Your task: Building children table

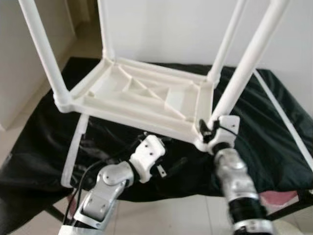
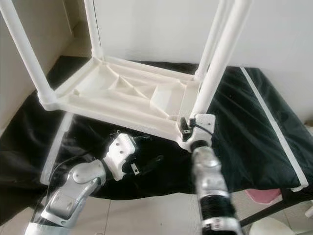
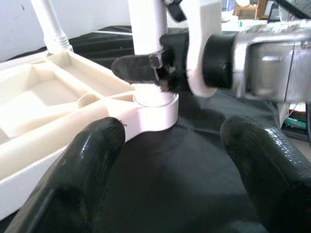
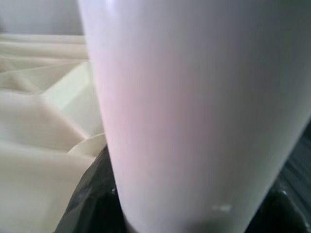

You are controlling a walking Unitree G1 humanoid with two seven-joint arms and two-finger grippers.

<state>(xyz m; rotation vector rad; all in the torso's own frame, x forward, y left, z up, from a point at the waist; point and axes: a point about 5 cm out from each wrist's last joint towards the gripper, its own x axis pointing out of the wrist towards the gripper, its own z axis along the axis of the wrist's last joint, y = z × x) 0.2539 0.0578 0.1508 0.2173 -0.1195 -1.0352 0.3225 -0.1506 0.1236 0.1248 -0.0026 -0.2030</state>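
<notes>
Table top (image 1: 142,95) lies upside down on a black cloth (image 1: 274,142), so its ribbed underside faces up and the holes at the corners are easy to reach. I think that is why it is turned this way: the legs can go straight down into the corners.

Four white legs stand up from it, one at each corner. The near right leg (image 1: 247,63) is the one being worked on. The right gripper (image 1: 209,131) holds this leg low down, right by its round corner socket (image 3: 154,104), with its black fingers closed around the leg. Holding it so low looks like a good way to push or turn the leg firmly into the hole. In the right wrist view the leg is very close and big.

The left gripper (image 1: 164,166) hovers over the black cloth, just in front of the table top's near edge and near that same corner. Its two black fingers (image 3: 82,165) are spread wide and hold nothing. It touches nothing that I can see. I think it waits there to steady the table top if needed.

Count: one table top, four legs, two grippers, one black cloth. Two thin white strips (image 1: 74,152) lie on the cloth, one on each side.

The table looks almost built.
</notes>
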